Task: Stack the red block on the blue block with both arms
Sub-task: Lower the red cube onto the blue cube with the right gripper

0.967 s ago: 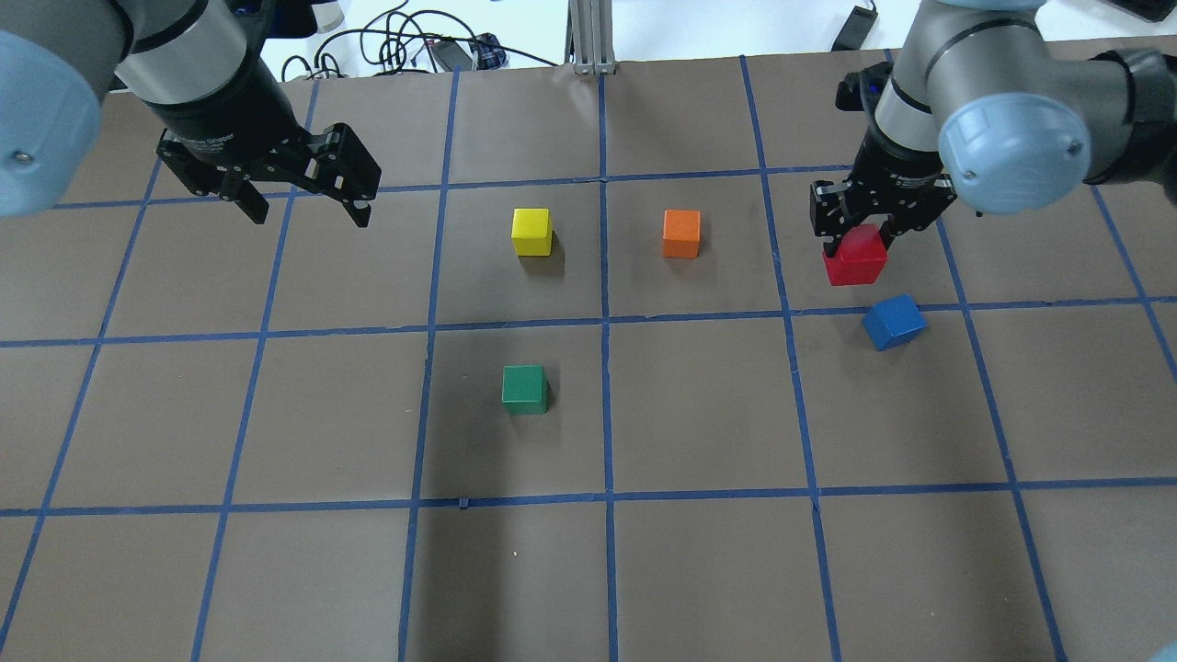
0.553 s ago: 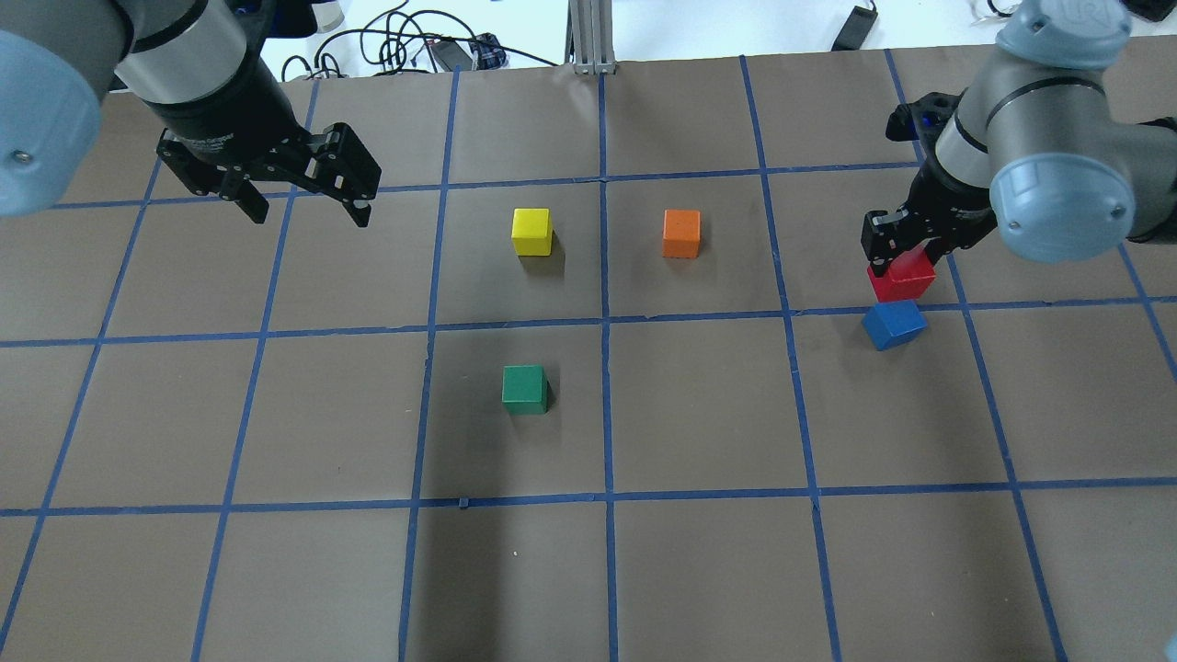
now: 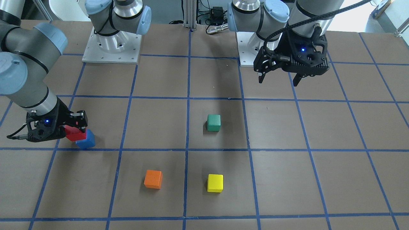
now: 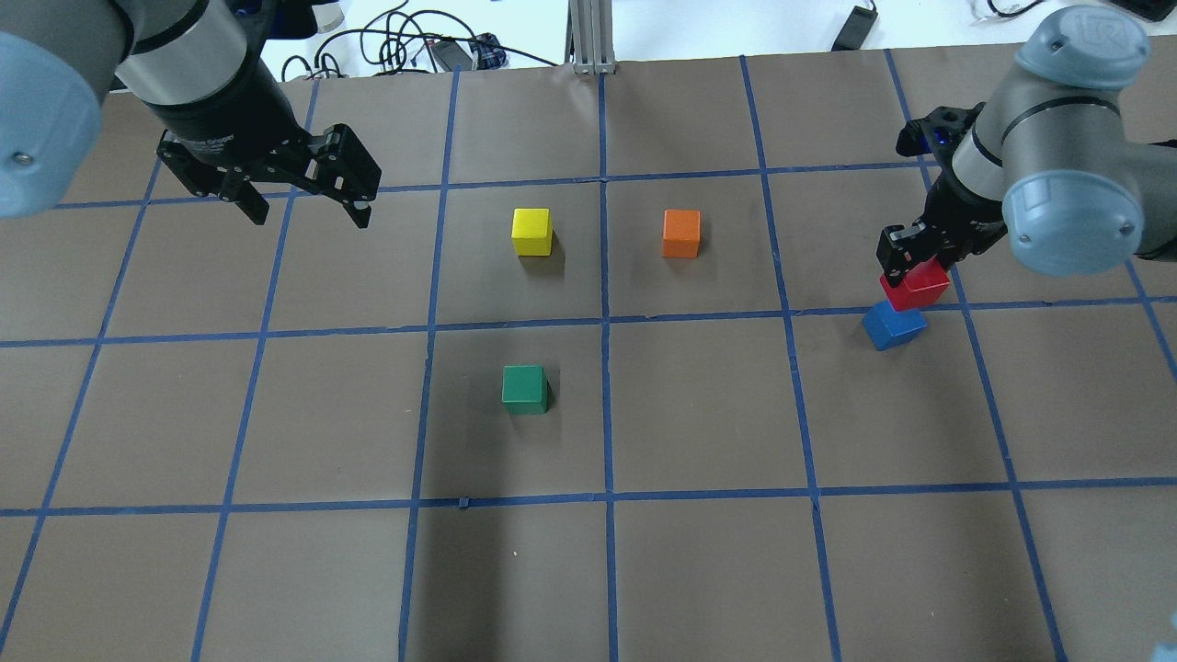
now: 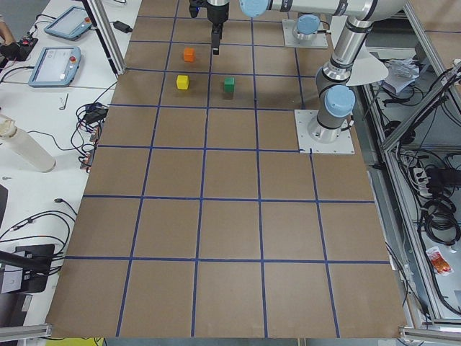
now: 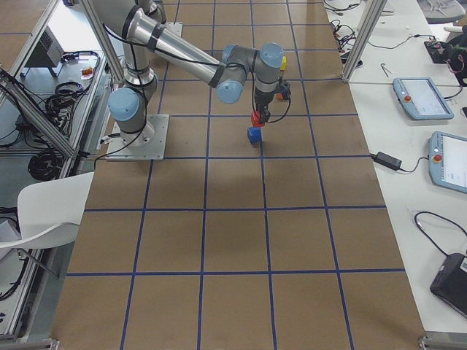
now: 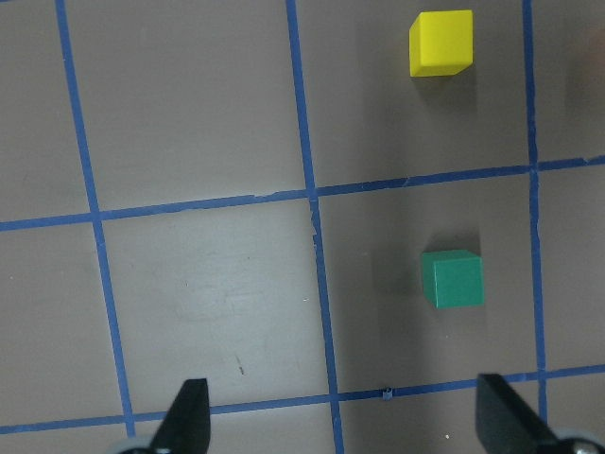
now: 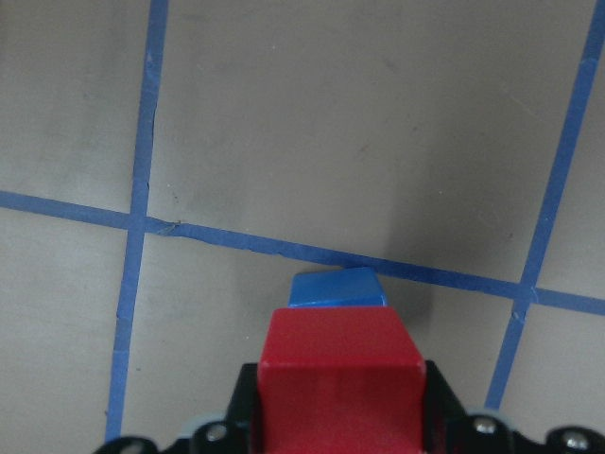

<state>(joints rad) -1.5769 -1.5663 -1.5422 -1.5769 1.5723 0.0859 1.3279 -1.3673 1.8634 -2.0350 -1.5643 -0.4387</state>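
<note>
My right gripper (image 4: 913, 274) is shut on the red block (image 4: 916, 287) and holds it just above the blue block (image 4: 894, 326), offset toward its far side. I cannot tell whether the two blocks touch. The right wrist view shows the red block (image 8: 340, 364) between the jaws with the blue block (image 8: 336, 288) peeking out beyond it. In the front view the red block (image 3: 76, 135) overlaps the blue block (image 3: 87, 142) on a blue tape line. My left gripper (image 4: 308, 213) hangs open and empty over the far left of the table, also seen in the front view (image 3: 278, 81).
A yellow block (image 4: 531, 230) and an orange block (image 4: 681, 233) sit mid-table at the back. A green block (image 4: 524, 388) sits nearer the middle. Cables (image 4: 405, 46) and a metal post (image 4: 593, 37) lie past the far edge.
My right gripper has carried the red block right and toward the blue block, lowering it until it hangs just over the blue block. The left arm has not moved.
</note>
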